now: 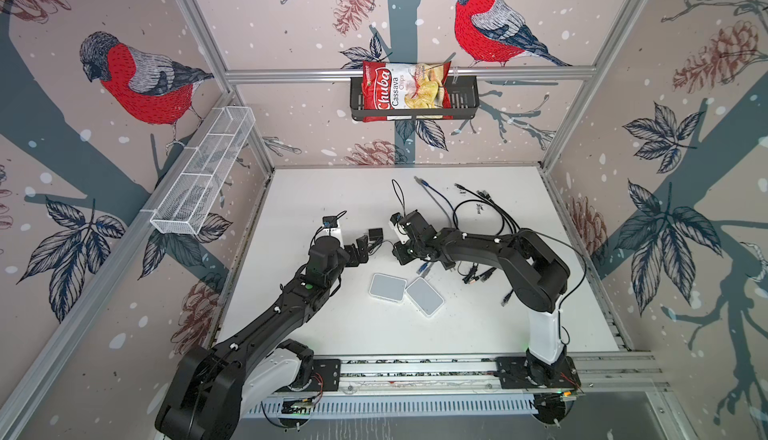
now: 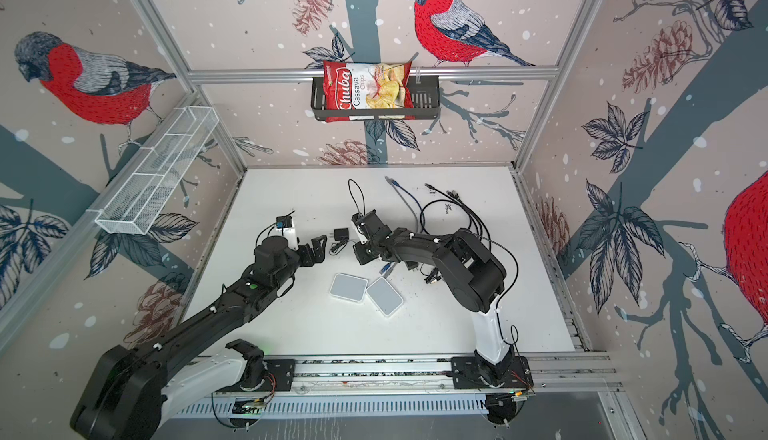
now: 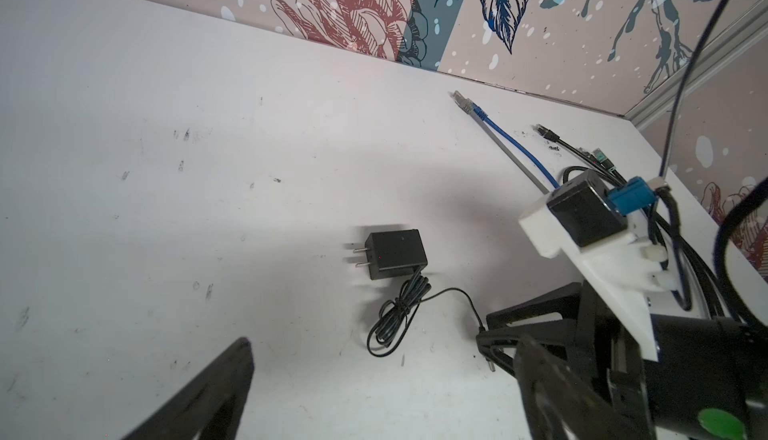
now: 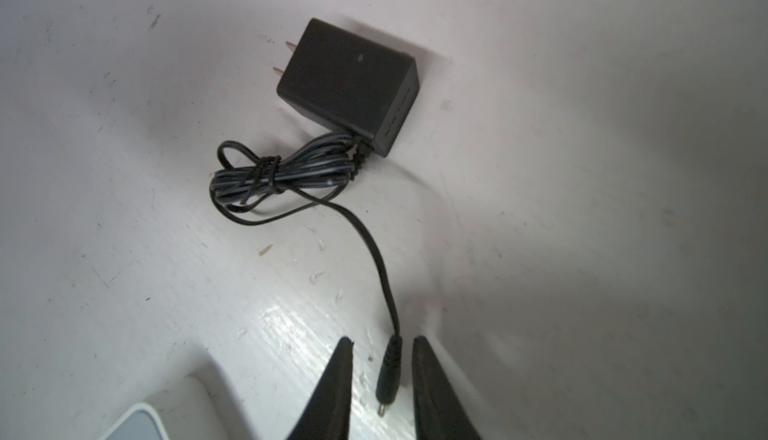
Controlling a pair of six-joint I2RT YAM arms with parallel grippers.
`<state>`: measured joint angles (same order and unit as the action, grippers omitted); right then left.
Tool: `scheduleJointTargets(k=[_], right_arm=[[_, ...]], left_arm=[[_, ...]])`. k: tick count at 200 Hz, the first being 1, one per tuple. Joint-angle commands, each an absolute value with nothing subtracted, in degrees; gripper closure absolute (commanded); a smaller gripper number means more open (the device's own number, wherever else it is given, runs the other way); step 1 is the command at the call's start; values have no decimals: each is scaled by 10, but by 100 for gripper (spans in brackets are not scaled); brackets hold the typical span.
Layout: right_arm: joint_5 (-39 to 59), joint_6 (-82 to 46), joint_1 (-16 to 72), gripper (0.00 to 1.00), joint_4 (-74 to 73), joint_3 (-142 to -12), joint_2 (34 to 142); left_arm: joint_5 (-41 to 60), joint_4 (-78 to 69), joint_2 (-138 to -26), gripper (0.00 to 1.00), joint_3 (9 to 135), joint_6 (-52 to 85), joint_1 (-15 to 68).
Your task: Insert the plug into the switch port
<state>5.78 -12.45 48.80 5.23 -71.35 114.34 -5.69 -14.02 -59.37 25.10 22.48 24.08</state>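
Down on the table (image 1: 316, 325), about the middle, the right gripper (image 4: 383, 340) had its two fingers (image 4: 332, 388) standing either side of the barrel plug (image 4: 388, 369). A sliver of white showed on each side, so they were loose and not yet pinching. The plug lay flat with its pin pointing back toward the wrist, and its thin cord (image 4: 374, 259) curled away to a tied coil (image 4: 270, 176) and the black adapter (image 4: 347, 84), prongs out. The left gripper (image 1: 360, 248) hung just beside that adapter, fingers spread wide, holding nothing. Nearer the front edge sat a white switch (image 1: 387, 287) with a second switch (image 1: 424, 296) just beside it, both apart from the plug. Network cables (image 1: 486, 209) sprawled toward the far right corner.
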Motion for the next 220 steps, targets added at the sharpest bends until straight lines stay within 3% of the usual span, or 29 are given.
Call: scheduleJointTargets(k=[1,71,139,195,220], right_arm=[[44,-136,490,73,63,-718,1149],[47,-132,489,80,63,-730,1159],[60,-128,484,97,47,-726,1159],[89,-183,446,98,-35,-681,1104],[78,-191,431,98,-38,-679,1089]], left_arm=[[-67,-147,-593,3,254,223,241],[-78,-111,-595,3,249,257,241],[-84,-128,-602,3,248,221,241],[-11,-149,-613,3,281,162,241],[3,-80,-653,3,344,154,241]])
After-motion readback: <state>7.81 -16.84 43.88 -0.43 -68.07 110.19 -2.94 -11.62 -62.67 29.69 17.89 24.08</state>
